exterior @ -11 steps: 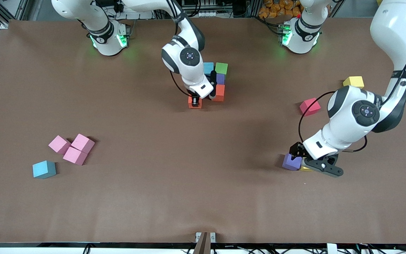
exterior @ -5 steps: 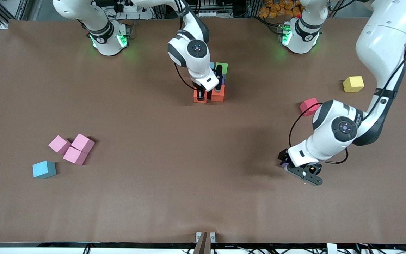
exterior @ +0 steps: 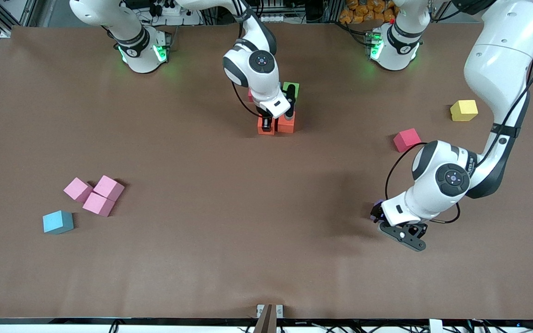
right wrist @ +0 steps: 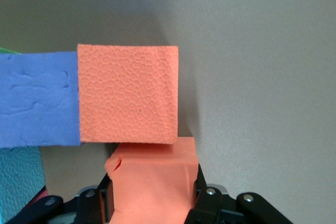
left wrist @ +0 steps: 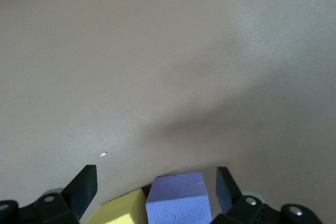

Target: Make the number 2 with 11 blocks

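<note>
My right gripper (exterior: 266, 124) is shut on an orange block (right wrist: 152, 182), pressed up beside a second orange block (exterior: 287, 124) of the cluster at mid-table. That cluster also shows a purple block (right wrist: 37, 100), a light blue block (right wrist: 18, 182) and a green block (exterior: 290, 88). My left gripper (exterior: 389, 217) hangs open over a purple block (left wrist: 178, 198) that touches a yellow block (left wrist: 123, 208). Its fingers (left wrist: 84, 187) straddle both blocks without touching them. In the front view the left hand hides most of this pair.
Loose blocks lie about: a yellow one (exterior: 464, 110) and a red one (exterior: 406, 139) toward the left arm's end, three pink ones (exterior: 98, 204) and a light blue one (exterior: 58, 222) toward the right arm's end.
The right gripper carried its orange block sideways until it met the other orange block. The left gripper shifted over the purple block and now covers it in the front view.
</note>
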Controlling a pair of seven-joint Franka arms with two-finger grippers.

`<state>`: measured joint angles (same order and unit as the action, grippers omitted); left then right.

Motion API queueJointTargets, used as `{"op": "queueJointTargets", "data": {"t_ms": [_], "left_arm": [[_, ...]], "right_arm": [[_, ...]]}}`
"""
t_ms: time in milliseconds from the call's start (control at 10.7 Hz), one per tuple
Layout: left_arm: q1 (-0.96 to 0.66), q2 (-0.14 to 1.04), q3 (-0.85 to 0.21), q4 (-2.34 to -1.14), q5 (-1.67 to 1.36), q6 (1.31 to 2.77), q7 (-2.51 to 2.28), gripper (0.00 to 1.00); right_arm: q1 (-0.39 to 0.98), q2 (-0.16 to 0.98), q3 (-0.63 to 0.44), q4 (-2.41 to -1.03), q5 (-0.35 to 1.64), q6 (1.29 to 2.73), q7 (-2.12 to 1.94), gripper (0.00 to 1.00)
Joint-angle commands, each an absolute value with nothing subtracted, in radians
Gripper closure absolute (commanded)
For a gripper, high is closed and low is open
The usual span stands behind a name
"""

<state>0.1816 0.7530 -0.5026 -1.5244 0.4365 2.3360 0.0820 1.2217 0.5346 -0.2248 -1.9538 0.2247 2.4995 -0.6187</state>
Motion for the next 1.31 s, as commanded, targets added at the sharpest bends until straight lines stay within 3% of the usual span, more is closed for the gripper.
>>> {"op": "queueJointTargets", "data": {"t_ms": [0,656,749,843,1218], "left_arm": [[0.161,0.79,-0.5,-1.491,0.454,2.33,0.077,0.0],[0.14,0.815,-0.465,-1.497,0.457,2.353,0.046,0.0],[0.132,0.815,-0.465,-1.497,0.457,2.353,0.025,0.0],[0.123,0.815,-0.462,-1.502,0.459,2.353,0.009,0.0],[0.13,0.813,-0.446,-1.506,0.463,2.352,0.026,0.0]], "right_arm": [[1.241,0.551,-0.229,-1.936,0.222,2.5,-0.575,0.88],[1.256,0.56,-0.227,-1.936,0.222,2.531,-0.555,0.86],[1.258,0.564,-0.227,-1.936,0.222,2.537,-0.555,0.64],[1.255,0.565,-0.227,-1.934,0.222,2.536,-0.557,0.01],[1.233,0.531,-0.229,-1.937,0.221,2.508,-0.566,0.0]]}}
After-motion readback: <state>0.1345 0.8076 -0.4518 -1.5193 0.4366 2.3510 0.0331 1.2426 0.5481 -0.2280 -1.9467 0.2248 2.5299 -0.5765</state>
